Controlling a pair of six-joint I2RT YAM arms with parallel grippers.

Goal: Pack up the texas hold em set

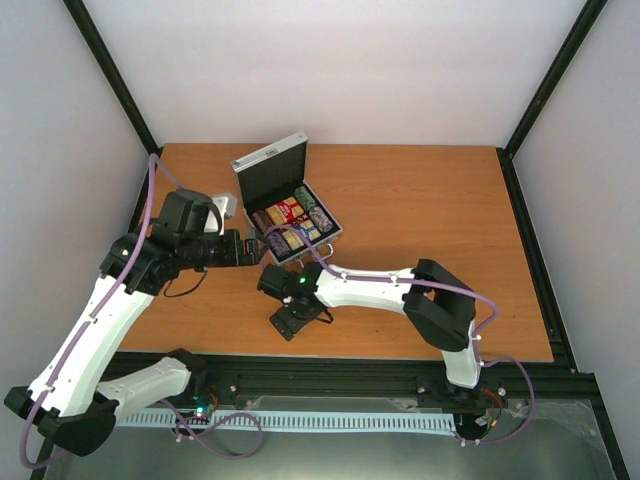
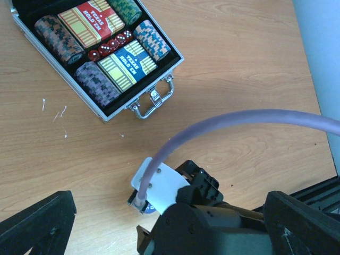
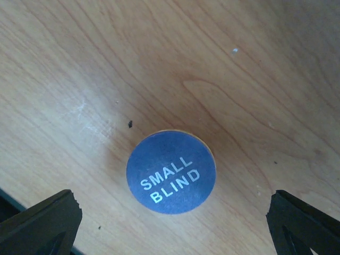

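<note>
— What of the right pincer (image 3: 172,220)?
— Spread wide, gripping nothing. The round blue disc (image 3: 171,171) printed SMALL BLIND lies flat on the wooden surface (image 3: 79,64) between its fingers, untouched.
— And the left pincer (image 2: 170,223)?
— Wide open too, above the right arm (image 2: 212,212). Beyond it the small silver metal case (image 1: 272,172) sits open, holding chip stacks (image 2: 58,38), red dice (image 2: 109,47), a red card box (image 2: 90,21) and a blue-yellow card box (image 2: 127,65).

case (image 2: 58,68): one
card boxes (image 2: 91,24): two, one red, one blue
chip stacks (image 2: 58,38): four
dice (image 2: 109,47): five
disc (image 3: 171,172): one
</note>
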